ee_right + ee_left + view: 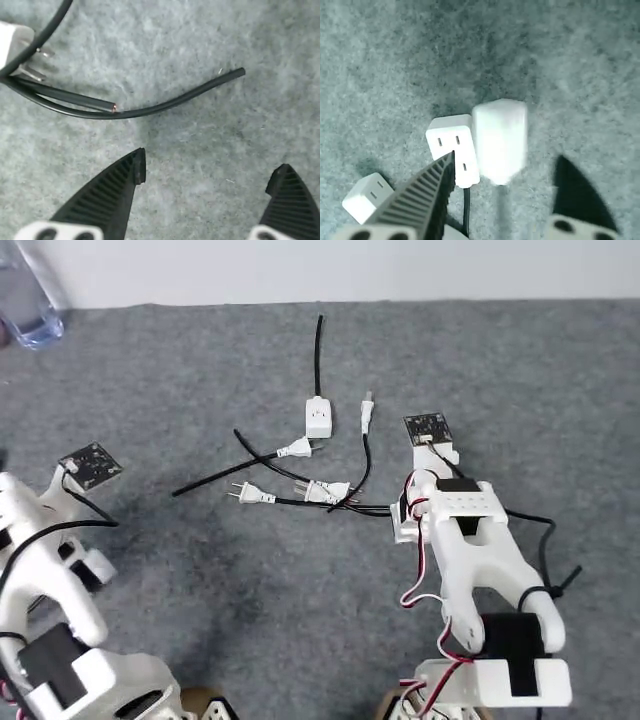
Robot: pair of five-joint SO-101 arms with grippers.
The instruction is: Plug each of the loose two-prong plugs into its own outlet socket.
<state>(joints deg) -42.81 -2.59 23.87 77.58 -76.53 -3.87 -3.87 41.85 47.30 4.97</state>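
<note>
pincer (506, 159) (left, jaws apart) over a white outlet socket (451, 145).

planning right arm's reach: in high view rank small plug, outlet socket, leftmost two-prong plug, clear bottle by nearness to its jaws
1. small plug, just left
2. outlet socket, further left
3. leftmost two-prong plug, lower left
4. clear bottle, top-left corner
</note>
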